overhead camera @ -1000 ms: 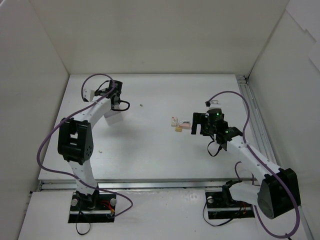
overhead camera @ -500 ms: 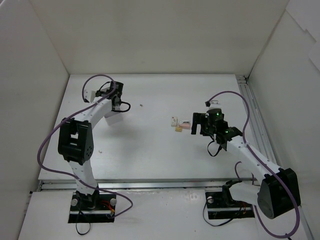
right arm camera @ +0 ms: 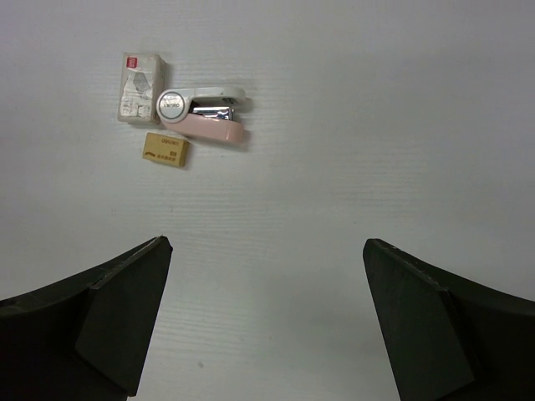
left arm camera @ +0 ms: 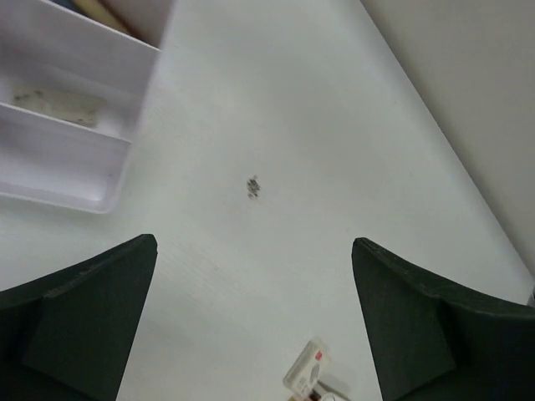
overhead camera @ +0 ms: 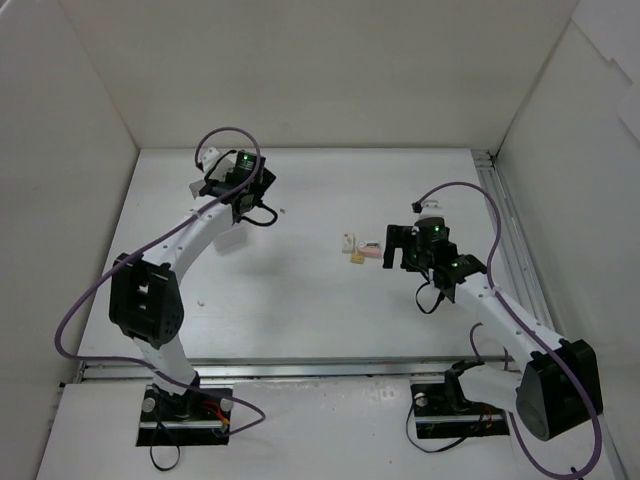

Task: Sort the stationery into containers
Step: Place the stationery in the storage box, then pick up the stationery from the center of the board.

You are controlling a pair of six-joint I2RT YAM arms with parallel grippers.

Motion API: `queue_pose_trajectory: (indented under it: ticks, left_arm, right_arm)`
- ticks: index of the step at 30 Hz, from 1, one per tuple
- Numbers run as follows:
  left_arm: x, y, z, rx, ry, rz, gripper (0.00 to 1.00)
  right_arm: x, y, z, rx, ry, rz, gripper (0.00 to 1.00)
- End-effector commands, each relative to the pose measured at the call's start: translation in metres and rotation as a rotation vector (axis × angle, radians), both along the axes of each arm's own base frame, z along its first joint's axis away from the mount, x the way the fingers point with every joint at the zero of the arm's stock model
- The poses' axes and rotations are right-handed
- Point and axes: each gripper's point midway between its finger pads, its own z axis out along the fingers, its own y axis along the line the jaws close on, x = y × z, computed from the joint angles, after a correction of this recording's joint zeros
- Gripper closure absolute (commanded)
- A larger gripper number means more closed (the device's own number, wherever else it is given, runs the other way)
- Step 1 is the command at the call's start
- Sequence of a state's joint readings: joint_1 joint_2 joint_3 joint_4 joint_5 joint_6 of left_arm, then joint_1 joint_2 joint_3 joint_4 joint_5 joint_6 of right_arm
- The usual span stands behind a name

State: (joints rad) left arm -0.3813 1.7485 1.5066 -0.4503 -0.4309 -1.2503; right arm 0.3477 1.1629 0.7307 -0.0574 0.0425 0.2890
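Table (overhead camera: 300, 310) seen from above, both arms reaching out from the near edge.

Left gripper (left arm camera: 253, 246): held over the far left part of the table, its two dark fingers (left arm camera: 92, 309) spread wide, with only bare table between them.

Right gripper (right arm camera: 266, 244): held right of centre, fingers likewise parted and carrying nothing.

White organizer (left arm camera: 140, 104): stands on the far left of the table, just near of the left gripper and partly hidden under the left arm in the overhead view. In the left wrist view a pale flat piece (left arm camera: 60, 107) lies in one compartment, and something yellowish shows at the edge of the next; what it is cannot be told.

Loose stationery: three pieces lie in a tight cluster just left of the right gripper, well apart from the organizer.
- White wrapped eraser (right arm camera: 139, 86), farthest left.
- Pink-and-white stapler-like piece (right arm camera: 205, 113), touching or just beside the eraser on its right.
- Beige block (right arm camera: 165, 150), just near of the other two.

Dark speck (left arm camera: 253, 186): lies on the table between the organizer and the cluster.
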Motion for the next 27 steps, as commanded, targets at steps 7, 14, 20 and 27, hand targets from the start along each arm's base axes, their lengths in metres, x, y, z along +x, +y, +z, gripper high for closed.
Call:
queue_pose_trajectory:
  ticks: [7, 14, 20, 27]
  left_arm:
    - [-0.006, -0.144, -0.013, 0.157, 0.029, -0.998, 0.0]
    - [-0.05, -0.214, -0.037, 0.349, 0.114, -1.361, 0.0]
    - [-0.072, -0.232, -0.059, 0.449, 0.161, -1.411, 0.0]
    - [-0.09, -0.256, -0.076, 0.452, 0.203, -1.438, 0.0]
  right_arm:
    - [0.004, -0.036, 0.036, -0.042, -0.116, -0.213, 0.02]
    - [-0.004, -0.059, 0.038, -0.029, -0.128, -0.324, 0.02]
    - [-0.002, -0.056, 0.031, -0.017, -0.094, -0.303, 0.02]
    - [0.001, -0.055, 0.023, -0.016, -0.064, -0.305, 0.02]
